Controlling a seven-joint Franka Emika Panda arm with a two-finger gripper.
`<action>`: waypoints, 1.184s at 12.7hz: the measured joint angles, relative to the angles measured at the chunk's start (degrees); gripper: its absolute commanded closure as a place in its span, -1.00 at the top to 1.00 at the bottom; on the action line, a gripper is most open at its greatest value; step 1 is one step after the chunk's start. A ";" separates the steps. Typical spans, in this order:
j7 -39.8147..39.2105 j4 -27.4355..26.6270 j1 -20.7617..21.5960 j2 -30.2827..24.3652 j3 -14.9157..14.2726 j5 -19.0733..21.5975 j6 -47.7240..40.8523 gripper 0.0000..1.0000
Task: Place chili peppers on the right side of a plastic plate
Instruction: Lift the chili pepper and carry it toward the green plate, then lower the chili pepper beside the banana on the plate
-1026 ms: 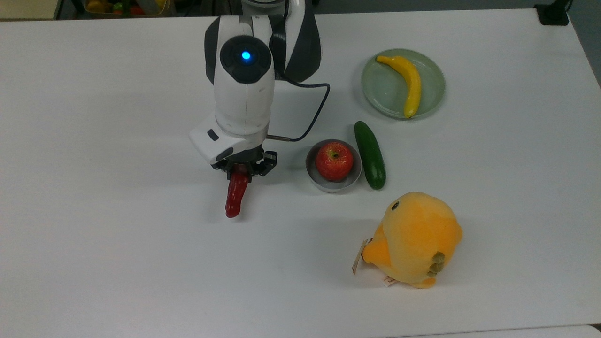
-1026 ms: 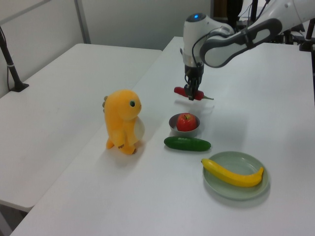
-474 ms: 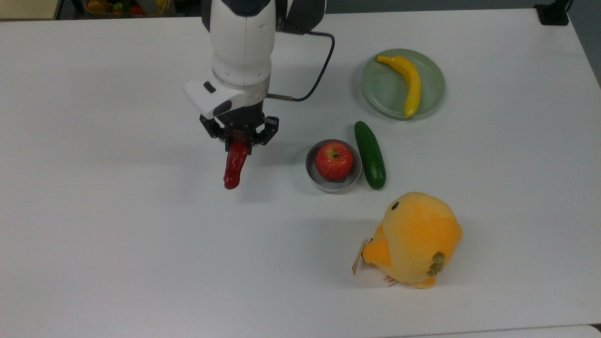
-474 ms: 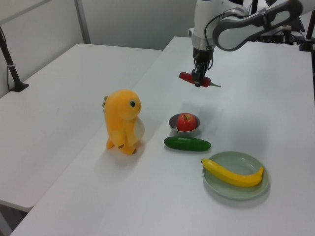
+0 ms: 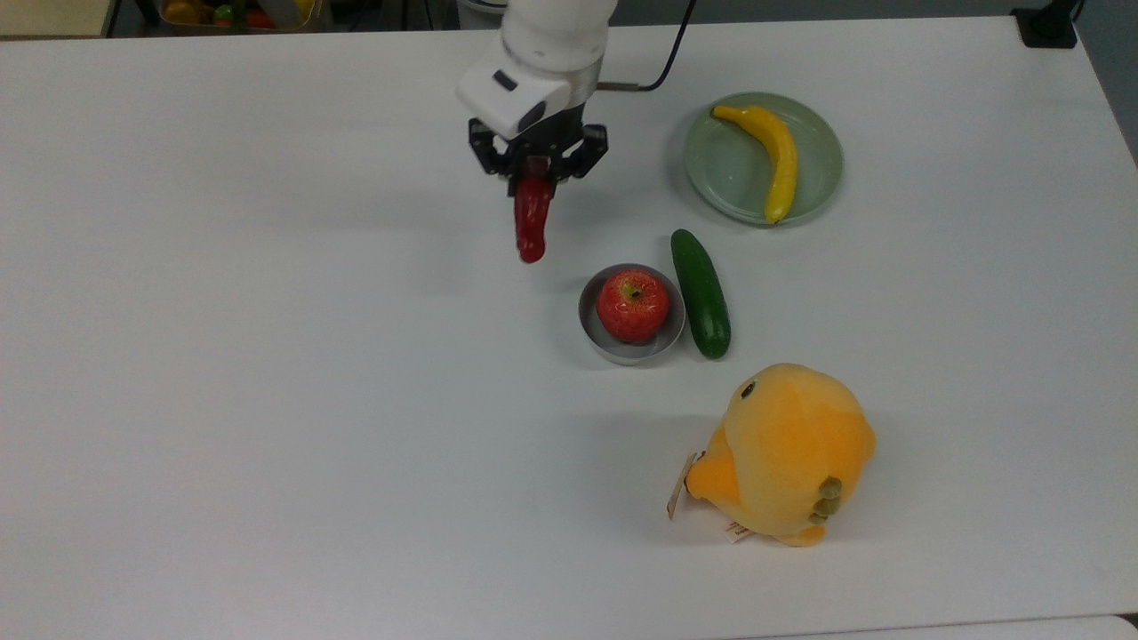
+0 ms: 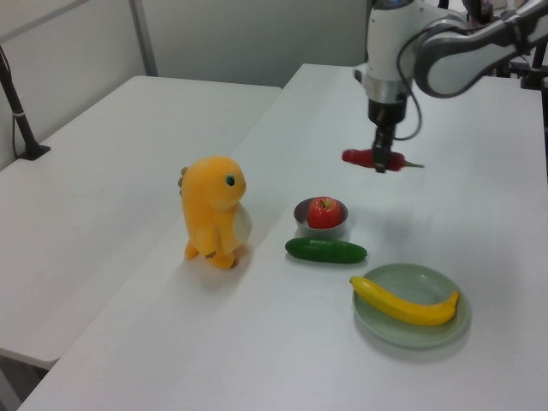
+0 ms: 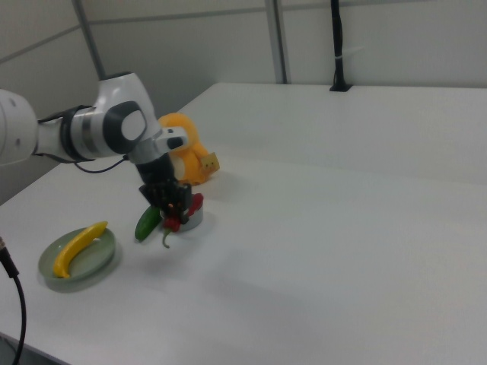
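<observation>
The chili pepper [image 5: 532, 220] hangs in the air, clear of the white table [image 5: 222, 356], with the gripper [image 5: 536, 167] closed on it near the stem end. In the top view its red body points down the picture from the fingers; in the left view it lies almost level, with the green stem [image 6: 412, 163] sticking out on the left view's right. It is held near one end, probably because there the body is thin enough for the two fingers to close on it (the long free part then hangs out to one side).

It is carried high, I think, so that it passes over the other things without touching them. In the top view the grey bowl [image 5: 594, 329] with the red apple [image 5: 632, 305] stands below and to the right of the chili, and the dark green cucumber [image 5: 701, 293] lies just beside the bowl.

The pale green plate [image 5: 725, 173] is well apart, to the top view's right, and the yellow banana [image 5: 775, 158] lies on it. The bare table beside the plate looks like the goal. The orange plush toy [image 5: 782, 453] stands far from this path.
</observation>
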 measured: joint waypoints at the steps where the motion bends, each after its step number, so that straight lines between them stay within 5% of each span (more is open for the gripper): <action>1: 0.23 -2.28 0.18 -1.71 1.68 0.02 -0.65 -0.85; 5: 3.87 -9.51 0.68 -4.47 8.64 4.04 -1.07 -0.81; 10: 5.71 -11.47 3.51 -0.37 11.68 5.92 -1.36 -0.72; 14: 7.52 -10.21 4.22 2.09 12.88 5.92 -1.35 0.07; 15: 7.80 -9.39 4.10 2.32 12.86 5.92 -1.35 0.48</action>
